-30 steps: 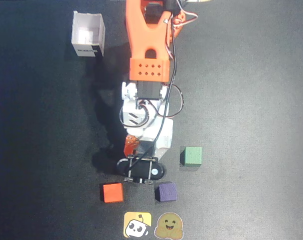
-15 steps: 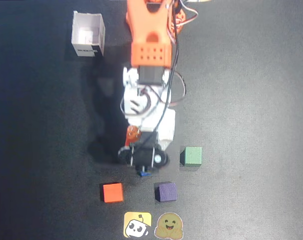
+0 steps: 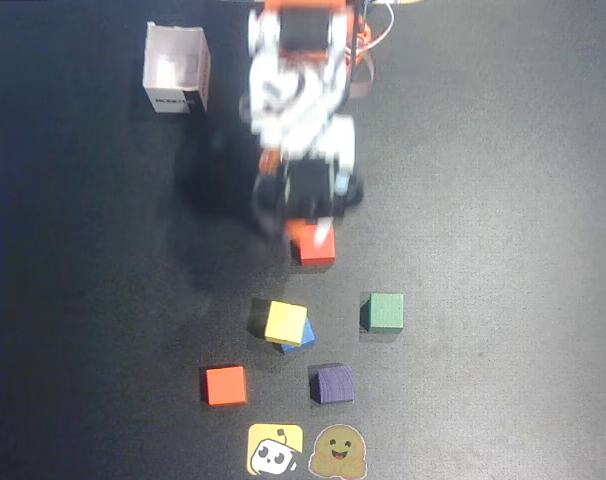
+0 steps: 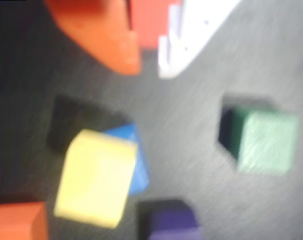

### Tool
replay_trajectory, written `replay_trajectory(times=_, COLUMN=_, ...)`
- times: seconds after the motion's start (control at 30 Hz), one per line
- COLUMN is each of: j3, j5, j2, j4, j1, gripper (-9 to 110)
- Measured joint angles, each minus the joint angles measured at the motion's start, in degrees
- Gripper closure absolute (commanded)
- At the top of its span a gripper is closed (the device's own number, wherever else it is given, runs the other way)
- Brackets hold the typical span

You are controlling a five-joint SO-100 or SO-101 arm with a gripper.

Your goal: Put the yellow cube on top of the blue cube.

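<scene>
- The yellow cube [image 3: 285, 321] sits on top of the blue cube [image 3: 301, 339], near the middle of the black table [image 3: 503, 180] in the overhead view.
- The yellow cube is turned a bit and pushed to the left, so only a blue corner peeks out at its near right side. In the wrist view the yellow cube [image 4: 95, 177] also covers most of the blue cube [image 4: 131, 155].
- It looks like the stacking job is done. The top cube is not lined up, so I think a bump could knock it off.
- The claw [image 3: 305, 222] is farther back than the stack and does not touch it. There is bare table between them.
- A red cube [image 3: 314, 245] lies right at the tip of the claw. From above, the claw hides the cube's far edge.
- In the wrist view the claw [image 4: 149, 62] shows an orange finger [image 4: 111, 40] and a white finger [image 4: 186, 45], with something red between them up high. That picture is blurry, so I cannot tell if the claw is pinching the red cube or just hanging over it with its fingers a little apart.
- Other cubes sit around the stack: a green cube [image 3: 386, 312] to the right, a purple cube [image 3: 333, 383] near and right, and an orange cube [image 3: 226, 385] near and left.
- Two flat stickers [image 3: 308, 450] lie at the near edge, and a white box [image 3: 176, 68] stands far off on the left.
</scene>
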Motion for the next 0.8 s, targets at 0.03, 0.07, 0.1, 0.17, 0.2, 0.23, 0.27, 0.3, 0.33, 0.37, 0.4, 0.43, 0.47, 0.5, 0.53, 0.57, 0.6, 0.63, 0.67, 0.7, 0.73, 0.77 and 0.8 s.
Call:
replay_trajectory(times=0.03, j3=2.37, j5=0.00, j2=4.04, j4=1.14, j1=-0.09, gripper=101)
replay_trajectory(times=0.07, j3=4.75, j5=0.00, j2=8.44, j4=2.55, j1=-0.09, gripper=101)
replay_trajectory(times=0.1, j3=6.94, j5=0.00, j2=12.66, j4=3.96, j1=0.09, gripper=101)
replay_trajectory(times=0.17, j3=10.90, j5=0.35, j2=20.65, j4=6.77, j1=-0.18, gripper=101)
replay_trajectory(times=0.2, j3=11.78, j5=0.00, j2=23.03, j4=7.65, j1=-0.53, gripper=101)
replay_trajectory(times=0.23, j3=12.39, j5=0.00, j2=24.43, j4=8.00, j1=-0.53, gripper=101)
replay_trajectory(times=0.27, j3=13.01, j5=0.00, j2=25.22, j4=8.35, j1=-0.53, gripper=101)
replay_trajectory(times=0.3, j3=13.45, j5=0.00, j2=25.66, j4=8.53, j1=-0.44, gripper=101)
replay_trajectory(times=0.33, j3=14.06, j5=0.00, j2=26.10, j4=8.61, j1=-0.44, gripper=101)
replay_trajectory(times=0.37, j3=14.77, j5=0.00, j2=26.37, j4=8.79, j1=-0.35, gripper=101)
replay_trajectory(times=0.4, j3=15.29, j5=0.00, j2=26.37, j4=9.14, j1=-0.44, gripper=101)
replay_trajectory(times=0.43, j3=15.38, j5=0.00, j2=26.37, j4=9.49, j1=-0.53, gripper=101)
replay_trajectory(times=0.47, j3=15.38, j5=0.00, j2=26.37, j4=9.93, j1=-0.53, gripper=101)
replay_trajectory(times=0.5, j3=15.38, j5=0.00, j2=26.46, j4=10.81, j1=-0.53, gripper=101)
replay_trajectory(times=0.53, j3=15.38, j5=0.00, j2=26.54, j4=12.04, j1=-0.53, gripper=101)
replay_trajectory(times=0.57, j3=15.38, j5=0.00, j2=26.54, j4=13.27, j1=-0.53, gripper=101)
replay_trajectory(times=0.6, j3=15.38, j5=0.00, j2=26.54, j4=14.59, j1=-0.53, gripper=101)
replay_trajectory(times=0.63, j3=15.38, j5=0.00, j2=26.54, j4=16.00, j1=-0.53, gripper=101)
replay_trajectory(times=0.67, j3=15.38, j5=0.18, j2=26.54, j4=17.58, j1=-0.53, gripper=101)
replay_trajectory(times=0.7, j3=15.38, j5=0.26, j2=26.54, j4=19.16, j1=-0.53, gripper=101)
replay_trajectory(times=0.73, j3=15.38, j5=0.35, j2=26.54, j4=20.74, j1=-0.53, gripper=101)
replay_trajectory(times=0.77, j3=15.38, j5=0.44, j2=26.54, j4=22.15, j1=-0.53, gripper=101)
replay_trajectory(times=0.8, j3=15.38, j5=0.53, j2=26.54, j4=23.38, j1=-0.53, gripper=101)
